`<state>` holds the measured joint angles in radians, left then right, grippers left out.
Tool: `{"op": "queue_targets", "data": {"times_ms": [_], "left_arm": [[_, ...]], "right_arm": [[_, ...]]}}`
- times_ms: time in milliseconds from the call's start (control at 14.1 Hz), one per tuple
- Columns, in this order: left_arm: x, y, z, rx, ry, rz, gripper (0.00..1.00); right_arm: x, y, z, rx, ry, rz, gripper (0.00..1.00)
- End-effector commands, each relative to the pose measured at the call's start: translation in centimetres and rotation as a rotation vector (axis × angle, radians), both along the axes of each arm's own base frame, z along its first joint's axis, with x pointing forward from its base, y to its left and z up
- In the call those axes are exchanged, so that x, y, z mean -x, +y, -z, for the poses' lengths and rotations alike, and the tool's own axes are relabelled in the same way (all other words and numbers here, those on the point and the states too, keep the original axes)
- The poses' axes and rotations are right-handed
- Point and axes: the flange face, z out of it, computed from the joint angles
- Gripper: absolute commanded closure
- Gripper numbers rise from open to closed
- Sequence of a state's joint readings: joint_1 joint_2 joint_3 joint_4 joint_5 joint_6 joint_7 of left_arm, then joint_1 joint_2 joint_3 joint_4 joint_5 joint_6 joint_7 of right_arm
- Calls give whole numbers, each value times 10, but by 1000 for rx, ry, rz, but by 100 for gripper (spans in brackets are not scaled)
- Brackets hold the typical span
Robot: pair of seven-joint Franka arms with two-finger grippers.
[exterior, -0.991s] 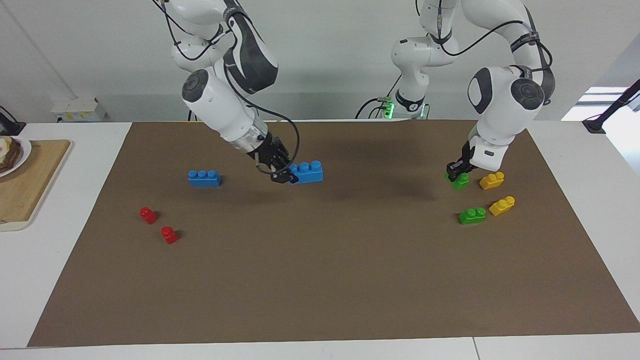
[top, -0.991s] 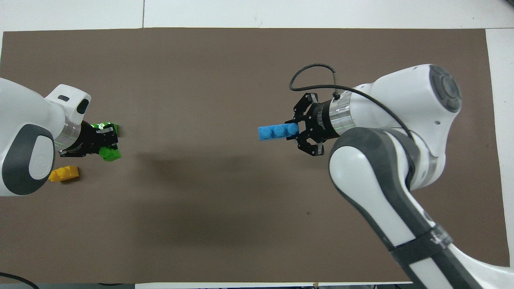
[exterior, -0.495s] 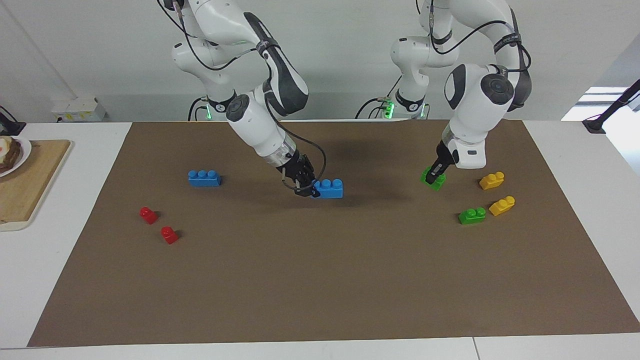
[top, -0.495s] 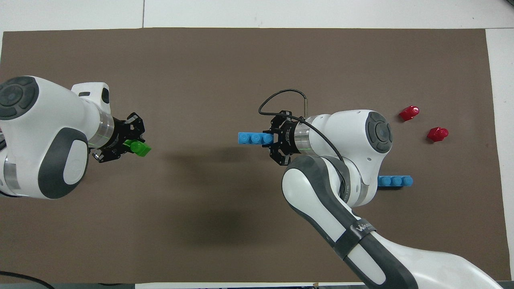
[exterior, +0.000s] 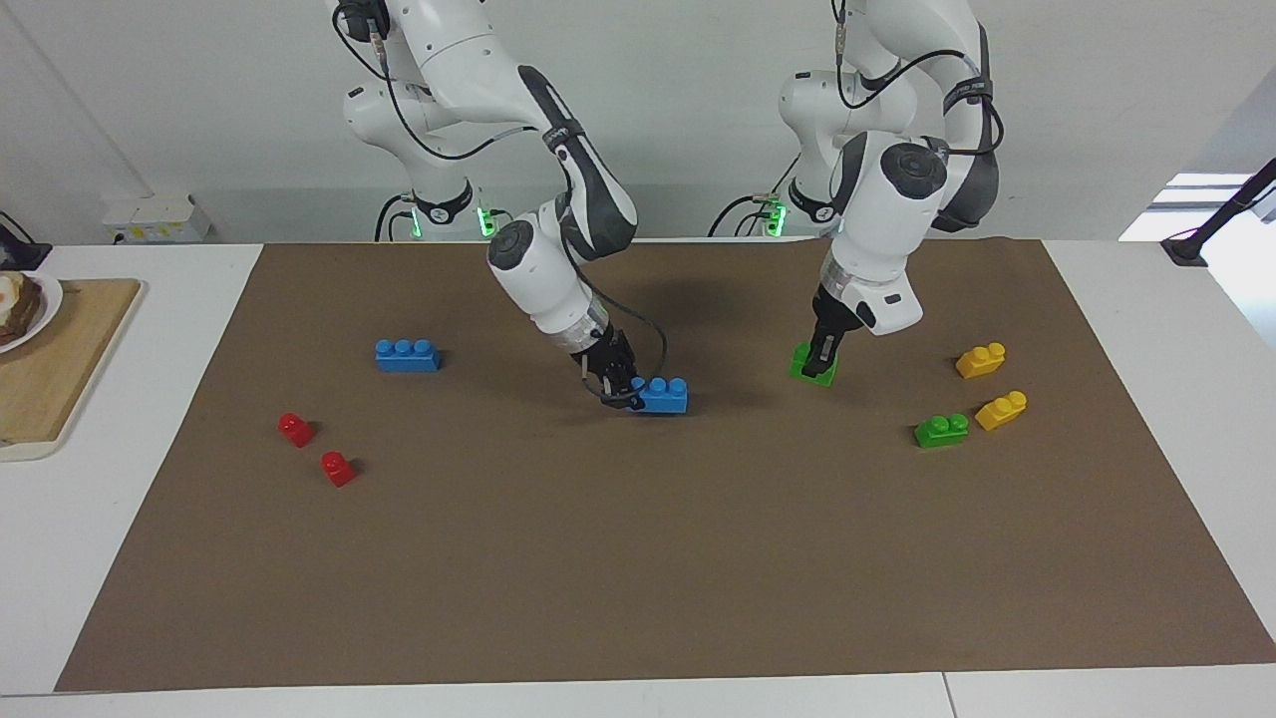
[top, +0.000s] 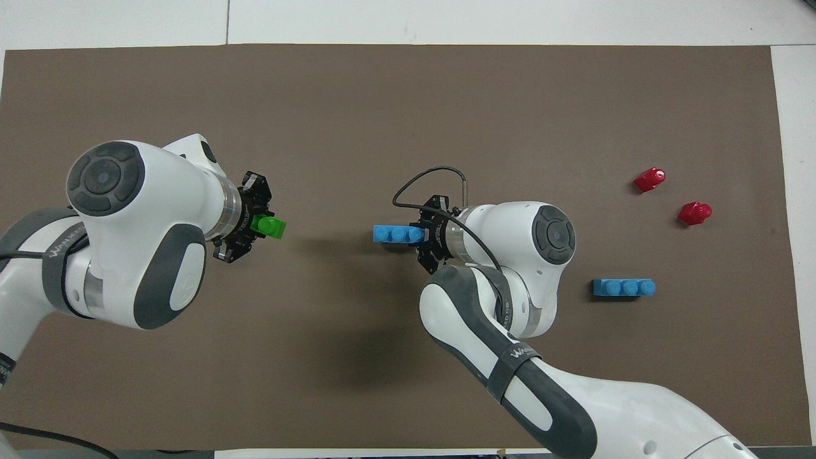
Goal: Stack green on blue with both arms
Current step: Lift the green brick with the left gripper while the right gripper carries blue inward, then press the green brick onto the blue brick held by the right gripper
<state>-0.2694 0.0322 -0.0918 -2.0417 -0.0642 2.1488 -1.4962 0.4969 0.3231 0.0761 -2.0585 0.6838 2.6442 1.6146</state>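
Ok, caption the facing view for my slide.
Right gripper holds a blue brick; left gripper brings a green brick.

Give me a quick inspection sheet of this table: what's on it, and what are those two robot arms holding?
Surface: brown mat on a white table.
Job's things: held blue brick; held green brick; spare blue brick and spare green brick on the mat.
Clutter: two yellow bricks, two red bricks.
Grippers: right pincer shut on the blue brick; left pincer shut on the green brick.
Cables: black cable looped at the right wrist.
Surroundings: wooden board with a plate.
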Motion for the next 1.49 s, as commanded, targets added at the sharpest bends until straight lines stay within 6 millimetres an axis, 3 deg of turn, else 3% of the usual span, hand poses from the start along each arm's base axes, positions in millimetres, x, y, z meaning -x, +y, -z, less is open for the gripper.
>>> {"op": "queue_targets", "data": {"times_ms": [0,283,425,637,708,1132,1415], "left_arm": [[3,-15,2,41,-42,-154,74],[12,-45,2,66,-42,-278,72],[25,-72,3,61,-28,-287,72],[38,-109,28,30,15,-270,72],[35,-114,37,25,27,-291,72],[20,-143,23,92,0,-382,72],[17,-149,39,129,6,-499,72]], "right_arm": [[8,10,7,0,-10,-14,100],[16,14,20,20,-19,-77,100],[17,13,23,25,-22,-94,100],[20,11,27,33,-33,-93,100],[20,10,28,35,-36,-94,100],[22,9,32,42,-36,-109,100],[21,6,34,45,-38,-114,100]]}}
